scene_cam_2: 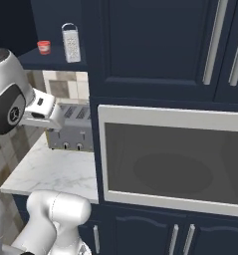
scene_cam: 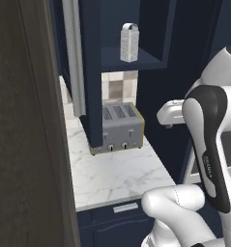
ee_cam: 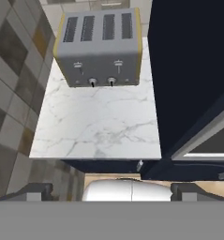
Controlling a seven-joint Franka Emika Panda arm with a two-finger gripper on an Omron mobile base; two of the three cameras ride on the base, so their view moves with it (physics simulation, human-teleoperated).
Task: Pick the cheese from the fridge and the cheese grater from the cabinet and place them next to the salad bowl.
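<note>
White marble counter carries a grey toaster at 12 o'clock from the gripper, whose fingers stand wide apart, holding nothing. Cheese grater stands upright in the open navy cabinet, well above the toaster.

marble counter – toaster (upright)

Even, soft rendered light; dark navy cabinets read dim, white counter bright. Slightly blurry, no glare.
</note>
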